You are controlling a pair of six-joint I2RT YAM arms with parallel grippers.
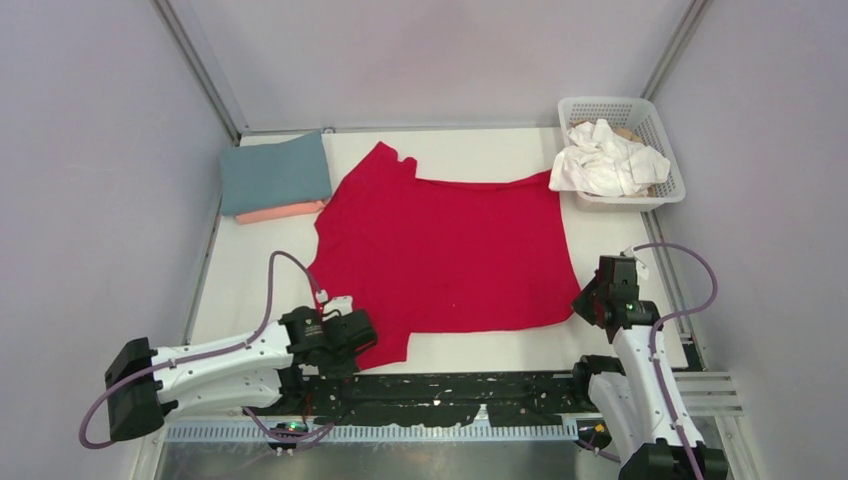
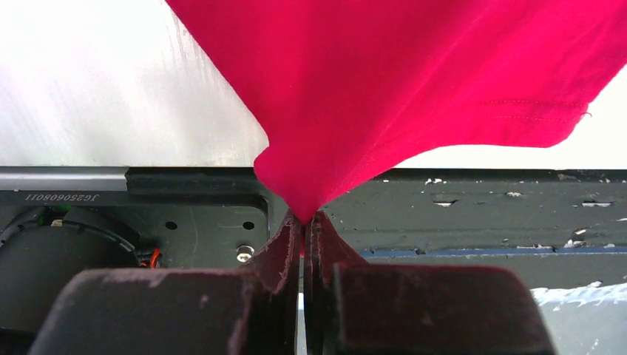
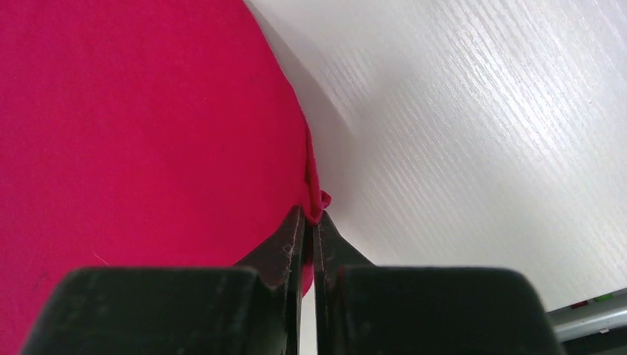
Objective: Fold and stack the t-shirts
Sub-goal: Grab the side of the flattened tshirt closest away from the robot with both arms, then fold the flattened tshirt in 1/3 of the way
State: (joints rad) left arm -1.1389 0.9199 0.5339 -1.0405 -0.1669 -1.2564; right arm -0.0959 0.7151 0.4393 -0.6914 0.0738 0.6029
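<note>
A bright red t-shirt [image 1: 440, 250] lies spread over the middle of the white table. My left gripper [image 1: 352, 343] is shut on its near left sleeve corner; the left wrist view shows red cloth [image 2: 384, 81] pinched at the tips of my left gripper [image 2: 304, 217]. My right gripper [image 1: 590, 300] is shut on the shirt's near right hem corner; in the right wrist view the red edge [image 3: 148, 133] bunches between the tips of my right gripper [image 3: 309, 214]. A folded blue-grey shirt [image 1: 275, 172] lies on a folded salmon pink one [image 1: 282, 212] at the back left. White shirts [image 1: 605, 160] are piled in the basket.
A white plastic lattice basket [image 1: 662, 145] stands at the back right corner. Grey walls with metal frame bars close in the table on three sides. A black base plate [image 1: 450, 395] runs along the near edge between the arms.
</note>
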